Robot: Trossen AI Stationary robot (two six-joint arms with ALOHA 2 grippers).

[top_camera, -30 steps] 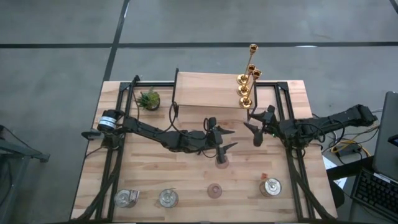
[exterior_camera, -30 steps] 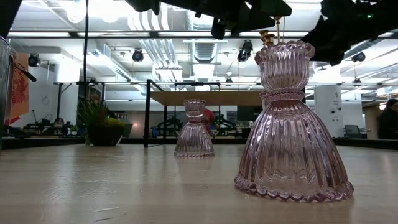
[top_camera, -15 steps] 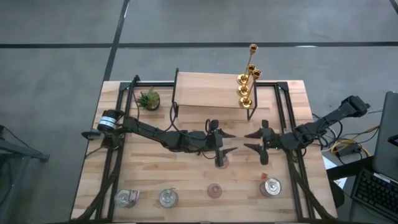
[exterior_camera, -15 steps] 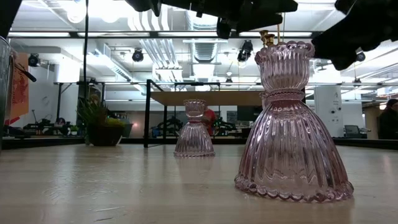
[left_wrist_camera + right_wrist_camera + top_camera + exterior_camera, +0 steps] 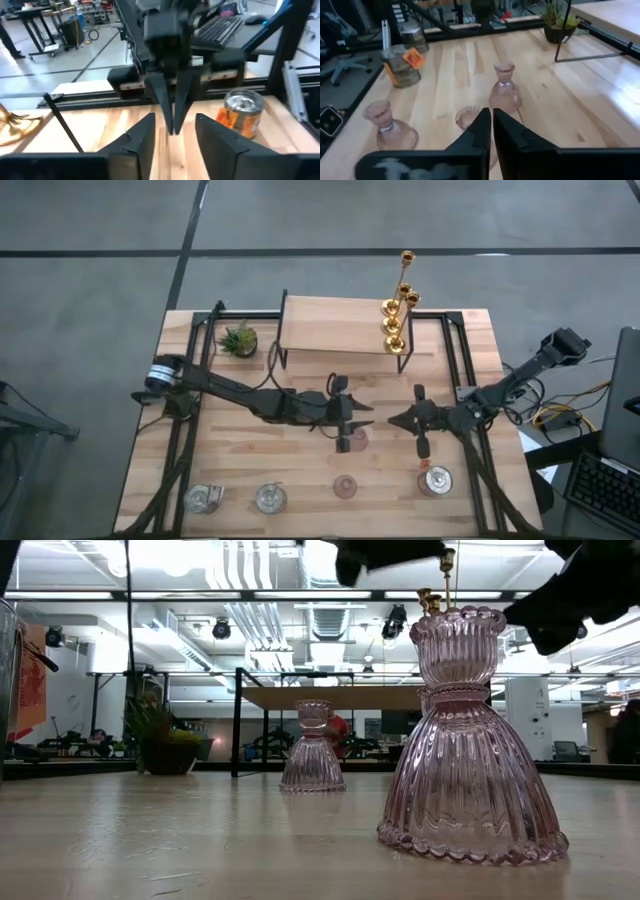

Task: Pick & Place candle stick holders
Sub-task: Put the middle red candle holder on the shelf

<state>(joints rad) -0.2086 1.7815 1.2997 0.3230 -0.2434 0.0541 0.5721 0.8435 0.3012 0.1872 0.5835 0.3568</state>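
Three pink glass candle stick holders stand upright on their bases in the right wrist view: a far one, a near one and a side one. The high view shows one at mid-table and another near the front edge. Gold holders stand on the raised shelf. Silvery cups sit along the front. My left gripper hangs open above mid-table with nothing between its fingers. My right gripper faces it, shut and empty.
A small green potted plant stands at the far left of the table. Black frame rails run along both sides. In the low view the nearest pink holder fills the foreground, with another farther back.
My right gripper has swung from beside the shelf toward the near edge and the table's middle, tipped lower, and shut with nothing in it. My left gripper has shifted a little sideways above the pink holders, which stand where they were.
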